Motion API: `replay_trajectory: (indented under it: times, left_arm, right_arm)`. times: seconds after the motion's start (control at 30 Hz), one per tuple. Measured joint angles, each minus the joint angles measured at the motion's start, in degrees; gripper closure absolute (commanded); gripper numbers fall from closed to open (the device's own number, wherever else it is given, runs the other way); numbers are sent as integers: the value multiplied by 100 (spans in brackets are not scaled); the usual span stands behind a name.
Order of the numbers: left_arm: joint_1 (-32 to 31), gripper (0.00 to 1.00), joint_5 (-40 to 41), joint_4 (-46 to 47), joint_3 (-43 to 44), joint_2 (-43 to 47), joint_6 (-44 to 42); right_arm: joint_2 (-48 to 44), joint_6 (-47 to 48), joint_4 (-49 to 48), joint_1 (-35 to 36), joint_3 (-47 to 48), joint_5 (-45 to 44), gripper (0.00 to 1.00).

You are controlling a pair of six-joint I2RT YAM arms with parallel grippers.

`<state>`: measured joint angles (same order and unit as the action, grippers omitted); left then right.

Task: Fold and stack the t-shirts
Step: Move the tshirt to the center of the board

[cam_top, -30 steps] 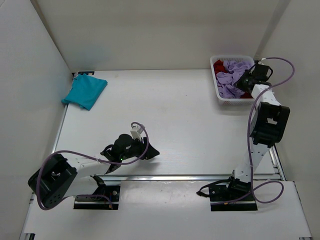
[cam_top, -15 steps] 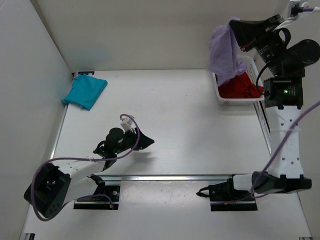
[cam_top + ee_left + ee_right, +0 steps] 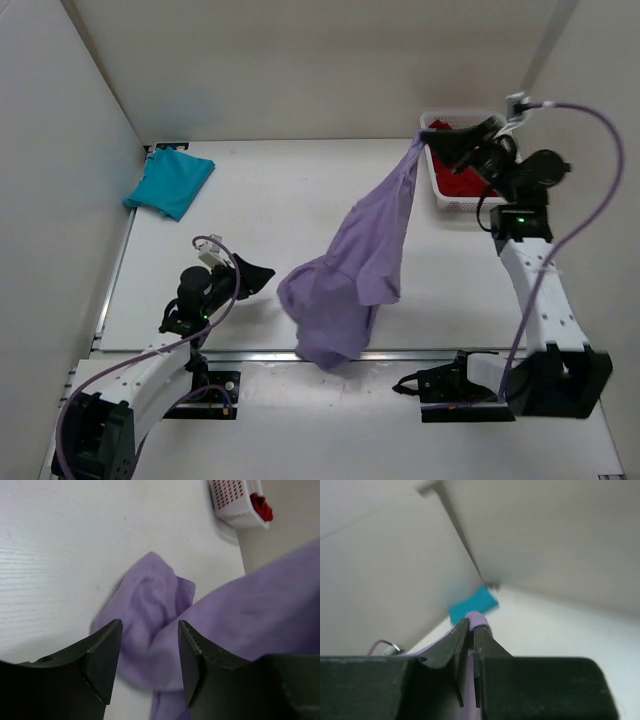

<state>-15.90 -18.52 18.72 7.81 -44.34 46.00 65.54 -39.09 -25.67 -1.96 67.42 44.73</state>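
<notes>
My right gripper (image 3: 432, 143) is shut on a purple t-shirt (image 3: 355, 260) and holds one end up beside the basket. The shirt hangs down and to the left, its lower end bunched near the table's front edge. In the right wrist view the cloth (image 3: 479, 617) is pinched between the jaws. My left gripper (image 3: 262, 272) is open and empty, just left of the shirt's lower end; the shirt covers the middle and right of the left wrist view (image 3: 165, 630). A folded teal t-shirt (image 3: 170, 183) lies at the far left, also in the right wrist view (image 3: 472, 603). Red clothing (image 3: 462, 180) stays in the basket.
A white basket (image 3: 440, 195) stands at the back right, seen in the left wrist view (image 3: 235, 502) too. White walls close the table at the left, back and right. A metal rail (image 3: 400, 352) runs along the front edge.
My right gripper pulled the purple shirt out of the basket, lifted it high, then swung it down and left so it drapes over the table. My left arm drew back to the left.
</notes>
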Motion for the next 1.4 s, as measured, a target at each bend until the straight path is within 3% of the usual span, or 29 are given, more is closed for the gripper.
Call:
replay_trajectory:
  times: [0.1, 0.2, 0.3, 0.67, 0.7, 0.73, 0.83, 0.87, 0.93, 1.1, 1.27, 1.4]
  left_arm:
    - [-415, 38, 127, -111, 2, -208, -138]
    - [-883, 33, 391, -457, 7, -400, -396]
    - [-1268, 28, 769, -870, 33, -361, -673]
    - [-1919, 20, 1613, -2129, 531, -752, -1217]
    - [-1967, 23, 1644, -2138, 546, -822, -1226]
    - [-1996, 33, 1646, -2081, 549, -905, -1215]
    - [-2135, 74, 1637, -1705, 564, -1368, -1102]
    - [-2201, 82, 1591, -1530, 601, -1580, -1075]
    - [-2277, 90, 1456, -1447, 691, -1851, -1008]
    - [-1851, 96, 986, -2288, 1672, -1381, -1032]
    - [-382, 100, 83, -2771, 3775, -887, -1064]
    - [669, 100, -590, -3038, 4752, -509, -1062]
  right_arm:
    - [675, -216, -120, -136, -1255, -17, 100]
    - [1338, -442, -4, -367, -1928, 81, 100]
    - [1600, -595, -81, -560, -2044, 129, 100]
    - [1241, -595, -595, -560, -2039, 103, 100]
    - [1233, -597, -599, -555, -2039, 101, 100]
    - [1226, -599, -603, -549, -2039, 92, 100]
    - [1189, -619, -610, -470, -2039, 57, 100]
    - [1167, -619, -612, -433, -2039, 55, 100]
    - [1110, -610, -590, -339, -2039, 50, 100]
    - [680, -424, -24, -39, -1991, -105, 100]
    - [-109, 57, 1038, 398, -1508, -568, 100]
    - [-905, 540, 1773, 1023, -901, -1084, 100]
